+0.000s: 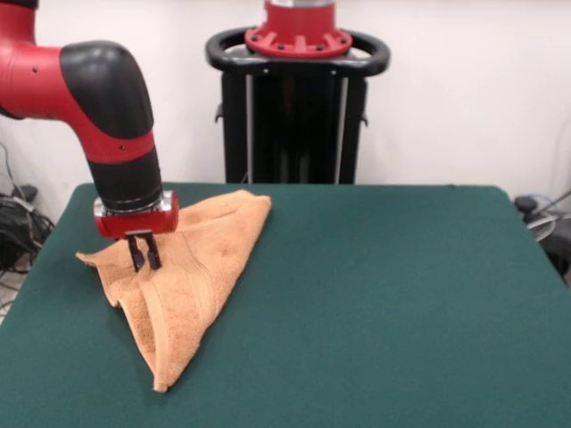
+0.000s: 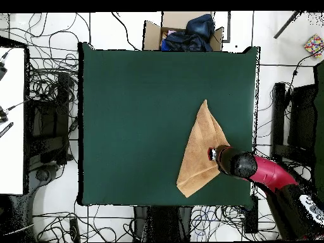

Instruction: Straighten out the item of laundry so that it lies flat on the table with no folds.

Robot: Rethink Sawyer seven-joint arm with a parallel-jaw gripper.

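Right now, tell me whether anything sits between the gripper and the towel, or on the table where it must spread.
Nothing visible does. The gripper is already down on the folded orange towel, fingers close together at a raised fold. The green table around the towel is bare in both views.

Light falls even and soft from above, bright on the pale wall, and the table (image 1: pixel 375 294) shows no glare. Only a faint shadow hugs the towel (image 1: pixel 192 267) toward 6 o'clock. Edges look slightly soft throughout.
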